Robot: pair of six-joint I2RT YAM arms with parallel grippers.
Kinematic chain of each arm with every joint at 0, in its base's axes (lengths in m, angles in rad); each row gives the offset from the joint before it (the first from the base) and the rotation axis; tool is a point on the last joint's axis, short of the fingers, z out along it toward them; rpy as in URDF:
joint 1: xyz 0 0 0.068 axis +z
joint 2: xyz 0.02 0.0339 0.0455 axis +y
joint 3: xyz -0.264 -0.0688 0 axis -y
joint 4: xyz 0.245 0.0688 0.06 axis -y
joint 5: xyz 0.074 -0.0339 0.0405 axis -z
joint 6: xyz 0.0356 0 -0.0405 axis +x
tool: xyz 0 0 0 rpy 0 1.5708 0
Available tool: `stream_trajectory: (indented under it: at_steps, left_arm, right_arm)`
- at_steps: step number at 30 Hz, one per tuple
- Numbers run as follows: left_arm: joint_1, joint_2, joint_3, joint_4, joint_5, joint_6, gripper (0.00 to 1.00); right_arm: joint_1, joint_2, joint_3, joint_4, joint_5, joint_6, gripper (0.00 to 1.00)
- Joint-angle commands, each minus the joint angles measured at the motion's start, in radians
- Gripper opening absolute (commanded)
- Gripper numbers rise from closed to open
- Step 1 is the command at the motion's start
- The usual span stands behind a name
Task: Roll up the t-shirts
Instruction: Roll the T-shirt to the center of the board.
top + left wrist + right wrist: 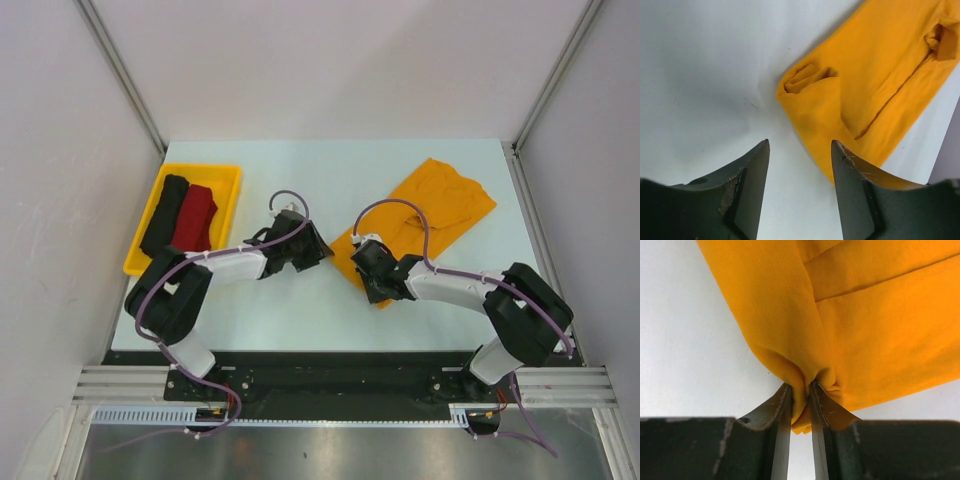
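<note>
Evenness matters: right gripper (800,386) pinches the orange t-shirt (865,325) at its seven-o'clock end, so the spread left gripper (799,145) should grip alongside.

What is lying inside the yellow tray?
A black rolled shirt and a dark red one lie side by side in the tray. The tray floor under them is covered.

Bare pale table (300,170) lies open between the rigid yellow plastic tray (225,180) at left and the spread mustard-orange cloth t-shirt (445,200) at right. Nearer, the left arm (225,265) and right arm (450,285) leave a wide gap between them.
</note>
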Motion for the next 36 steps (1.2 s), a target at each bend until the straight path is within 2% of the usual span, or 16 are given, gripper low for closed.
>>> stream_trajectory:
  at_steps: [1, 13, 15, 18, 20, 22, 23, 26, 36]
  left_arm:
    - [-0.013, 0.047, -0.002, 0.178, 0.021, -0.037, 0.59]
    - [-0.019, 0.181, 0.062, 0.143, -0.078, -0.062, 0.58]
    - [-0.022, 0.201, 0.094, 0.121, -0.123, -0.053, 0.56]
    - [-0.031, 0.221, 0.15, 0.029, -0.173, -0.034, 0.41]
    - [-0.04, 0.215, 0.165, -0.032, -0.196, -0.026, 0.25]
    - [-0.042, 0.192, 0.168, -0.104, -0.219, -0.007, 0.18]
    - [-0.042, 0.184, 0.173, -0.13, -0.225, 0.003, 0.09]
    - [-0.037, 0.133, 0.165, -0.219, -0.259, 0.052, 0.0]
    - [0.013, 0.029, 0.116, -0.391, -0.268, 0.177, 0.0]
  right_arm:
    - [-0.007, 0.001, -0.026, 0.043, -0.082, 0.009, 0.23]
    - [-0.039, -0.043, -0.049, 0.05, -0.123, 0.009, 0.22]
    - [-0.039, -0.056, -0.056, 0.062, -0.143, 0.012, 0.22]
    - [-0.039, -0.057, -0.059, 0.078, -0.169, 0.018, 0.21]
    - [-0.039, -0.06, -0.061, 0.086, -0.189, 0.019, 0.19]
    - [-0.038, -0.068, -0.061, 0.093, -0.22, 0.029, 0.18]
    - [-0.032, -0.072, -0.062, 0.105, -0.249, 0.039, 0.18]
    - [-0.006, -0.091, -0.072, 0.135, -0.307, 0.076, 0.17]
    - [0.073, -0.091, -0.165, 0.296, -0.485, 0.287, 0.16]
